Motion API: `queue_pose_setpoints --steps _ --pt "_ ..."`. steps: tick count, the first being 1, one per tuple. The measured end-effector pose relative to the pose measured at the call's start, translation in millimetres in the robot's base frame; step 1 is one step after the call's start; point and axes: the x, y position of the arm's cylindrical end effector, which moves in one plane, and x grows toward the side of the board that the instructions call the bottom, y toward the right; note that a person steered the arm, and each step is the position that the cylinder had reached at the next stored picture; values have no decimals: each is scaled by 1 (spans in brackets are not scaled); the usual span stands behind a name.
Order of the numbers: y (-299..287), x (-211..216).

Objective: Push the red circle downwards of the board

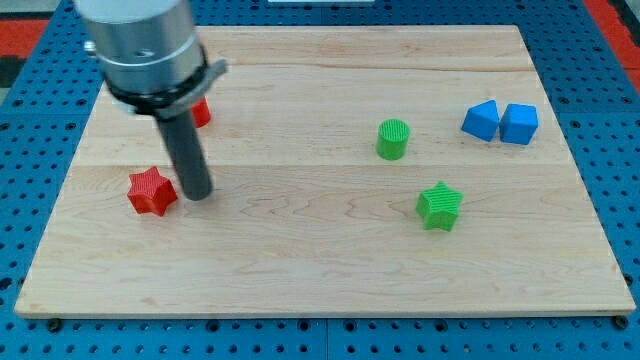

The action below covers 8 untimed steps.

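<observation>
Resting on the wooden board [300,270], my tip [198,193] sits just to the right of the red star [151,192]; it's a bare rod, so no pincer to open or close. Up behind the rod, toward the view's top, the red circle [202,113] peeks out, mostly hidden. Well off to the right: green cylinder [393,139], green star [439,205], and two blue blocks [481,120] [519,124] touching.

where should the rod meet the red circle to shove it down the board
Contact its far edge, coming from the view's top. The red circle sits mostly hidden behind the rod; my tip is now below it, beside the red star, so it must go round first.
</observation>
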Motion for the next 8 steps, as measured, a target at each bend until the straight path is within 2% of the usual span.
queue_pose_setpoints --steps 1,2,3,4,5,6,8 --pt "-28 -7" --pt "-17 -21" --pt "-48 -65" --pt "-42 -124" --pt "10 -146" --pt "51 -142" --pt "74 -140"
